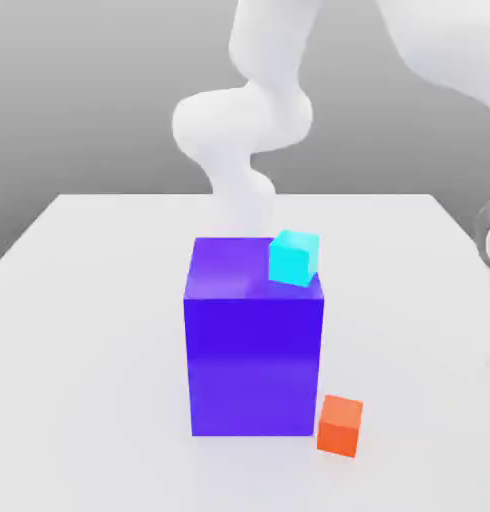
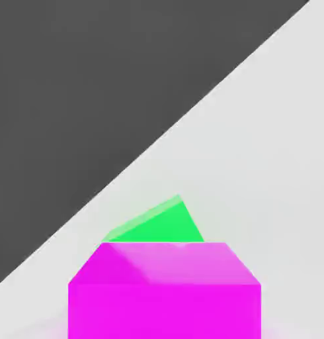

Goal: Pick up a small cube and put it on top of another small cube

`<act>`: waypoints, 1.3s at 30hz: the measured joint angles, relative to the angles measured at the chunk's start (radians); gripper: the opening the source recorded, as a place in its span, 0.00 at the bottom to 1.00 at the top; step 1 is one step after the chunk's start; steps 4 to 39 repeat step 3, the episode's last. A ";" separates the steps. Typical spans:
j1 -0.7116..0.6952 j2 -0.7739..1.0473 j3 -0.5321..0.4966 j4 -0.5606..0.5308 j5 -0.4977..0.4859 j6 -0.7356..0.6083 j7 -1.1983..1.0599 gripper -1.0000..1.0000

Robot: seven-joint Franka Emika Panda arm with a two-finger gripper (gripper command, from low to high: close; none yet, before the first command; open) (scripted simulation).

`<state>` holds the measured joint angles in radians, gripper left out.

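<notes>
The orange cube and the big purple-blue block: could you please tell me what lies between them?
Only a narrow strip of bare table, seen in the exterior view, separates the orange cube from the purple-blue block.

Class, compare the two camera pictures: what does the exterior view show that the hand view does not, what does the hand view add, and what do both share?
Exterior view alone: the big purple-blue block with a cyan cube at its top corner, an orange cube on the table beside its base, and the white arm behind it. Hand view alone: the magenta-pink cube up close, with a green cube just behind it. Both share the pale table.
</notes>
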<state>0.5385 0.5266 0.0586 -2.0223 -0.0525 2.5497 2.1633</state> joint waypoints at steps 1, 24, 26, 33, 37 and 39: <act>0.000 0.000 0.000 0.000 0.000 0.000 0.000 1.00; 0.000 0.000 0.000 0.000 0.000 0.000 0.000 1.00; 0.000 0.000 0.000 0.000 0.000 0.000 0.000 1.00; 0.000 0.000 0.000 0.000 0.000 0.000 0.000 1.00; 0.000 0.000 0.000 0.000 0.000 0.000 0.000 1.00; 0.000 0.000 0.000 0.000 0.000 0.000 0.000 1.00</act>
